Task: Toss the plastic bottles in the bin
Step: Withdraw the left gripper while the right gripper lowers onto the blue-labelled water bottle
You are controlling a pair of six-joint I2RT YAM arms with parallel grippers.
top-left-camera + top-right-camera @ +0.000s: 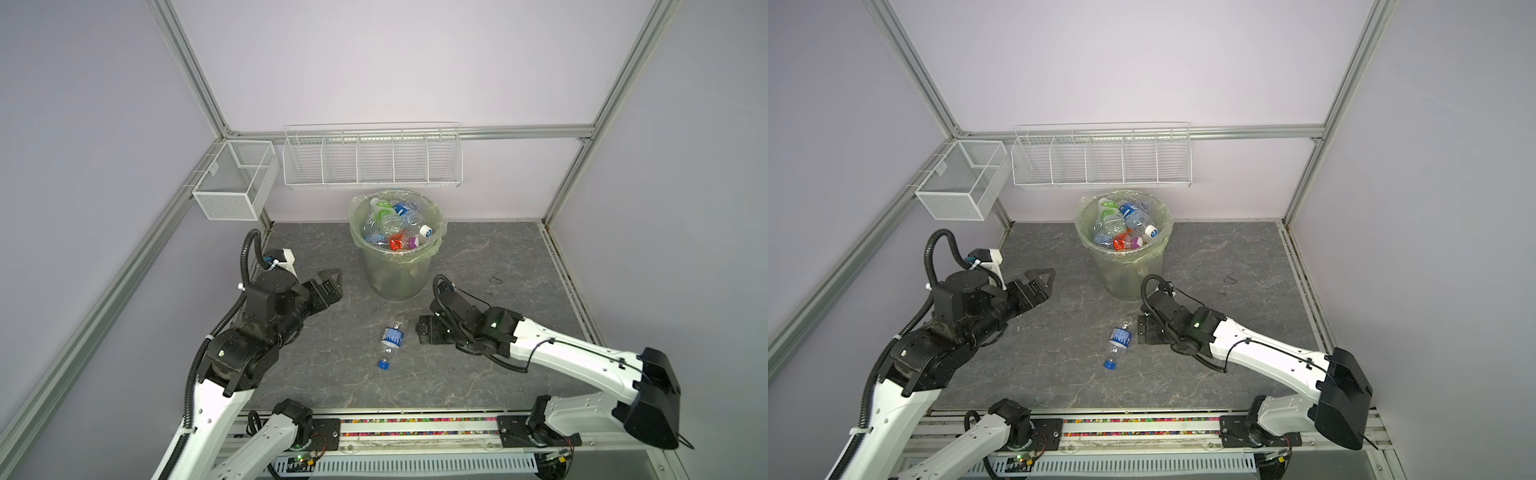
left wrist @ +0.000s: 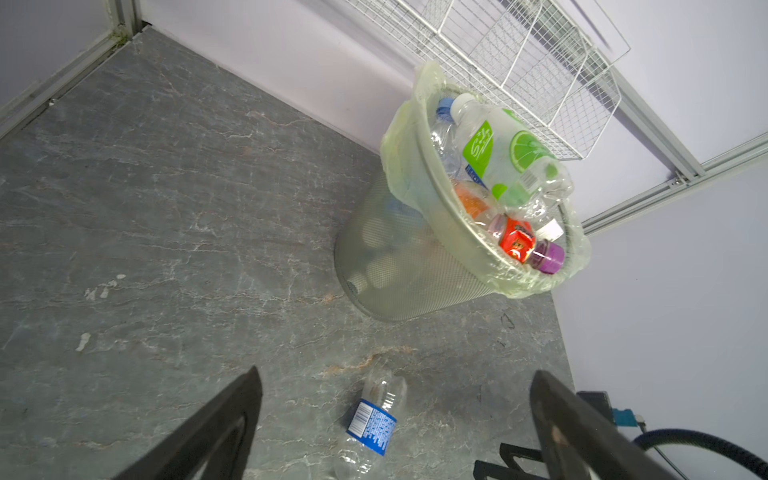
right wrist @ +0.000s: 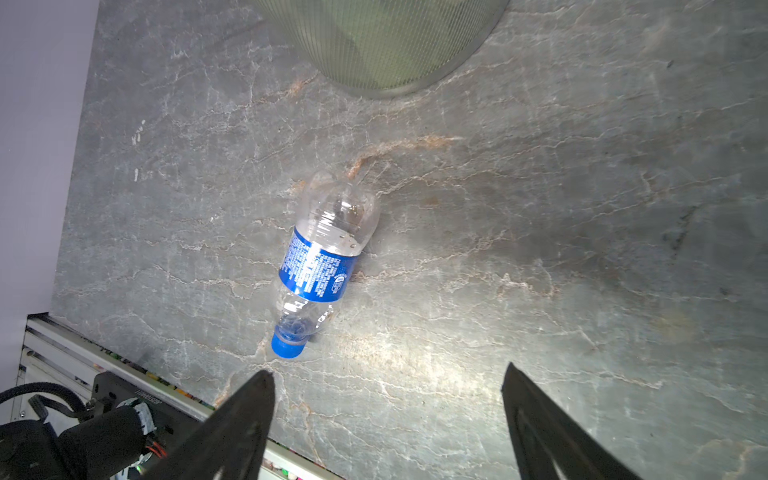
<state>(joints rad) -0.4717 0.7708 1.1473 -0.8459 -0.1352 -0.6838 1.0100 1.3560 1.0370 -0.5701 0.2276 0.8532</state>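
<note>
One clear plastic bottle (image 1: 390,338) (image 1: 1119,338) with a blue label and blue cap lies on its side on the grey table, in front of the bin. The bin (image 1: 395,270) (image 1: 1126,272) stands at the back middle. It is lined with a pale green bag and piled to the rim with several bottles (image 1: 392,224) (image 2: 498,158). My right gripper (image 1: 428,328) (image 3: 387,370) is open and low, just right of the lying bottle (image 3: 322,266), with nothing between its fingers. My left gripper (image 1: 329,281) (image 2: 395,372) is open and empty, left of the bin.
A white mesh box (image 1: 235,183) hangs at the back left. A long white wire rack (image 1: 372,156) is mounted on the back wall just above the bin. Aluminium frame posts border the table. The arms' base rail (image 1: 415,426) runs along the front edge.
</note>
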